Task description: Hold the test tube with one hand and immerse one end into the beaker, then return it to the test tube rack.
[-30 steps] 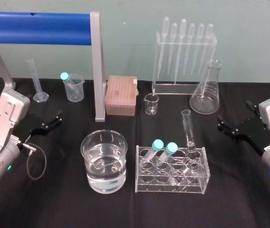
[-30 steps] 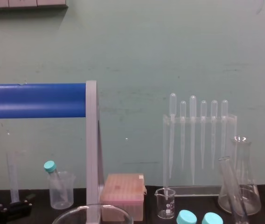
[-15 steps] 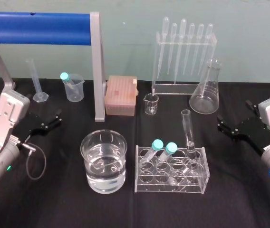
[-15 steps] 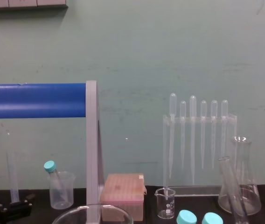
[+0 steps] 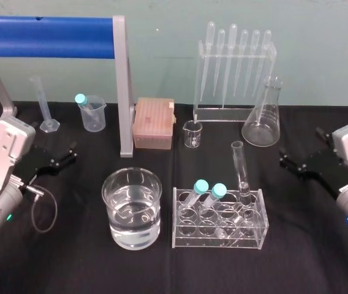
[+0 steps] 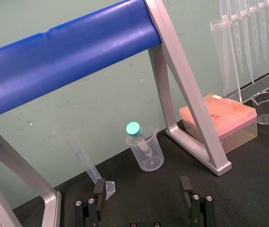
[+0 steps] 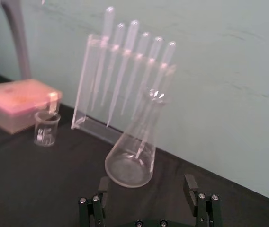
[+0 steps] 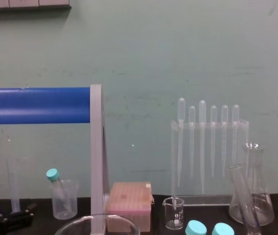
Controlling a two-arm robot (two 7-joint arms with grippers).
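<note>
The test tube (image 5: pixel 241 168) is a plain clear glass tube that leans in the back right of the clear test tube rack (image 5: pixel 220 236), open end up; its upper part also rises at the chest view's lower right (image 8: pixel 242 196). The beaker (image 5: pixel 132 208), wide and part full of clear liquid, stands just left of the rack. My left gripper (image 5: pixel 64 156) hovers open at the table's left, far from both, with nothing between its fingers (image 6: pixel 99 189). On the far right my right gripper (image 5: pixel 301 147) is open and empty too, its fingers (image 7: pixel 190 183) facing the conical flask.
Two teal-capped tubes (image 5: pixel 208 191) lean in the rack's front left. Behind stand a small glass beaker (image 5: pixel 192 135), a pink tip box (image 5: pixel 154 122), a pipette stand (image 5: pixel 232 67), a conical flask (image 5: pixel 264 116), a plastic beaker (image 5: pixel 92 113), a measuring cylinder (image 5: pixel 44 104) and a blue-barred frame (image 5: pixel 123 86).
</note>
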